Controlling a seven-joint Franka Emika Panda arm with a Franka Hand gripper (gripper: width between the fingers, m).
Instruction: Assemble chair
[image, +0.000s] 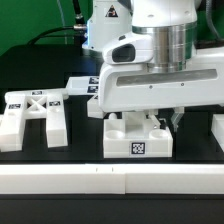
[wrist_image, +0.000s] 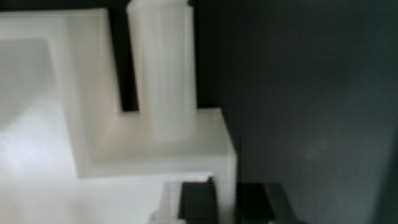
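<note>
The black surface is seen carrying every part, and above it much of the exterior view is filled by the robot arm. Directly beneath the arm's end the chair's seat block is found, with one tag turned toward the camera. The X-braced frame is laid well apart from the seat block, toward the exterior view's left. The marker board lies behind the seat block on that same side. In the wrist view a thick round leg is shown joined to the block, its long axis running straight away from the claw, so the part lies just ahead of the claw. The dark fingers are set close together with a pale strip between them; whether anything is pinched cannot be told.
</note>
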